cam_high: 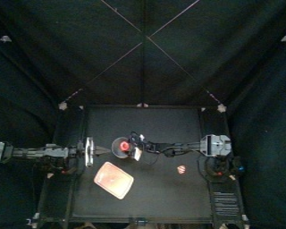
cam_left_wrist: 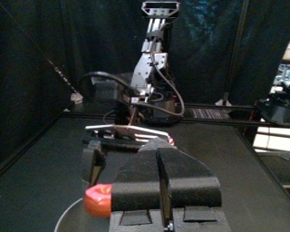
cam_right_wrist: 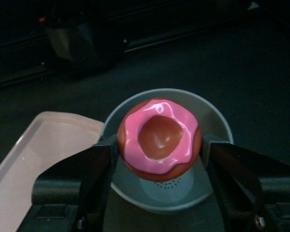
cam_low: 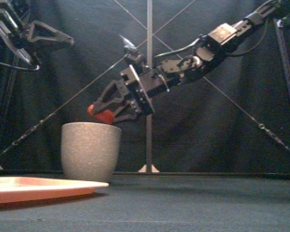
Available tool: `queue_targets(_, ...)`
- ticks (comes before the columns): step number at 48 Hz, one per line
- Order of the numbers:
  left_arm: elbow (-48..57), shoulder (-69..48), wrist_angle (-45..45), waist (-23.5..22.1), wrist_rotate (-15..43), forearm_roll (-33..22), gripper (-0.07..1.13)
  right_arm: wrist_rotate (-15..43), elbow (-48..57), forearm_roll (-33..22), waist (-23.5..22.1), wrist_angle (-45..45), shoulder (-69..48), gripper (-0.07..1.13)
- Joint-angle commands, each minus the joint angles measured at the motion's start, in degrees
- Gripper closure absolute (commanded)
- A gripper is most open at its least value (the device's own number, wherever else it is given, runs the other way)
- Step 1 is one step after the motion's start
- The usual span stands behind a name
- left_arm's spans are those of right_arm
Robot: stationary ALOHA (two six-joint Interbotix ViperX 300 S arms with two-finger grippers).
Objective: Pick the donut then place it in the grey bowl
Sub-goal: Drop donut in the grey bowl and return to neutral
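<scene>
Item one: donut (cam_right_wrist: pixel 159 136), held in my right gripper (cam_low: pixel 109 111) just above the mouth of the cup (cam_low: pixel 91 152), which stands left of centre on the table (cam_high: pixel 157 201). Item two: tray (cam_low: pixel 33 188), flat on the table, before the cup and slightly to its left. Item three: small toy (cam_high: pixel 182 168), on the table right of the cup and well apart from it; my left arm (cam_high: pixel 44 153) rests at the table's left edge.

My rig's two black arms: left arm (cam_high: pixel 38 153), right arm (cam_high: pixel 172 145).
I see jointed links, pale labels and looping black cables; a white cross-plate (cam_high: pixel 86 150) sits behind the jaws; the left gripper (cam_left_wrist: pixel 163 161) is broad, flat and black.
</scene>
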Motion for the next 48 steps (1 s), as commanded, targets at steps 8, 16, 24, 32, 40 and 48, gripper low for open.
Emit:
queue_targets(8, -0.6, 0.3, -0.3, -0.2, -0.1, 0.1, 1.07, 0.0, -2.8, -1.7, -0.2, 0.4, -0.6, 0.01)
queue_targets(16, -0.4, 0.3, -0.3, -0.2, -0.1, 0.1, 1.07, 0.0, -2.2, -1.8, -0.3, 0.4, -1.7, 0.01)
queue_targets(24, -0.4, 0.3, -0.3, -0.3, -0.2, 0.1, 1.07, 0.0, 0.4, -1.8, -0.3, 0.4, -5.0, 0.01)
queue_targets(32, -0.2, 0.3, -0.3, -0.4, -0.1, 0.1, 1.07, 0.0, 7.4, -1.3, -0.4, -2.3, -11.9, 0.01)
queue_targets(40, 0.2, 0.3, -0.3, -0.4, -0.1, 0.1, 1.07, 0.0, 17.8, -1.2, -0.4, -9.4, -20.7, 0.01)
queue_targets(48, 0.3, 0.3, -0.4, -0.3, -0.1, 0.1, 1.07, 0.1, 27.9, -0.4, -0.4, -18.4, -28.7, 0.01)
